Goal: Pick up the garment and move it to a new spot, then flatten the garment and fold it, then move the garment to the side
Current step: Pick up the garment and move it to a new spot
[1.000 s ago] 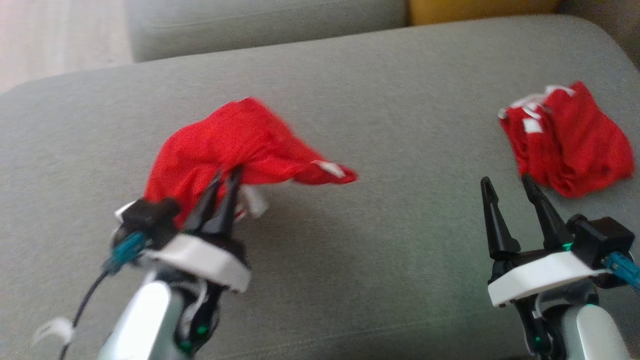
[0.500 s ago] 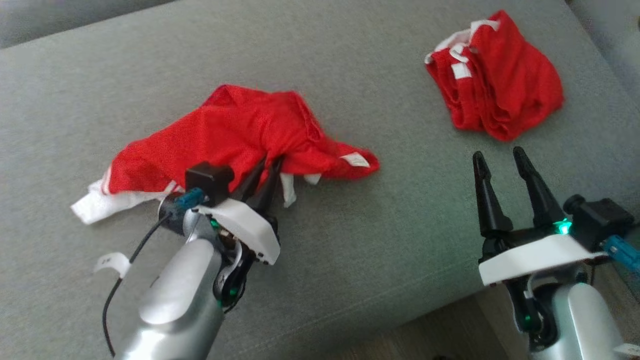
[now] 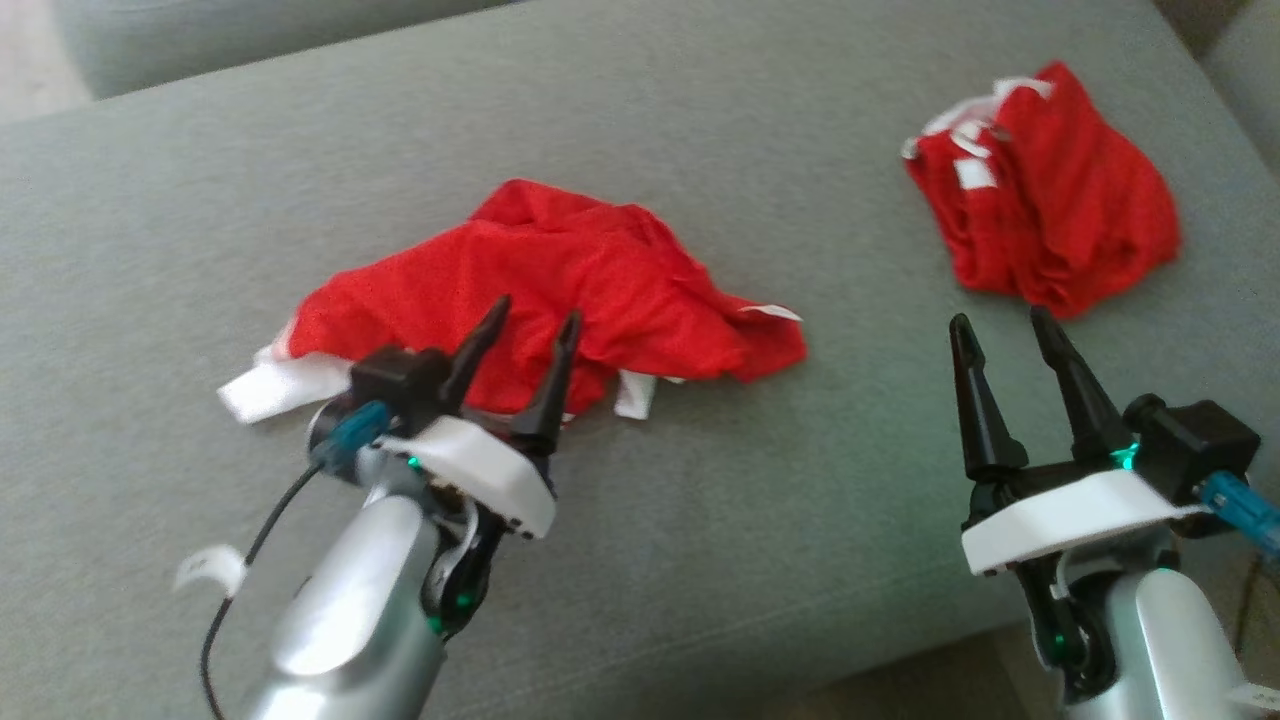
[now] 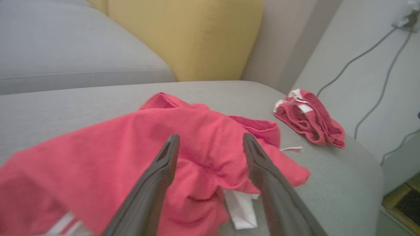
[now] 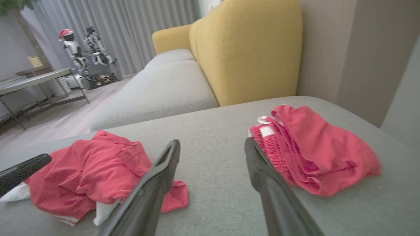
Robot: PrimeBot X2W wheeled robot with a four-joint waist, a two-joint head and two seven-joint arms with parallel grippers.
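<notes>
Lying crumpled at the grey cushion's [image 3: 700,130] middle, 1 red garment [image 3: 600,290] shows a white label [image 3: 770,312], its writing too small to read. Left gripper [image 3: 536,310] spread over its near edge; right gripper [image 3: 1001,320] spread beside another red garment [image 3: 1060,220] near the far right corner.

There are two red garments: one loose garment [image 3: 560,290] and one bunched garment [image 3: 1050,200]. There are two grippers, the left gripper [image 3: 536,310] and the right gripper [image 3: 1000,318], each with two dark fingers [image 3: 985,420]. Two grey cushions show, a near cushion [image 5: 223,131] and a far cushion [image 5: 157,95], plus one yellow backrest [image 5: 249,49] and one table [image 5: 36,78].
</notes>
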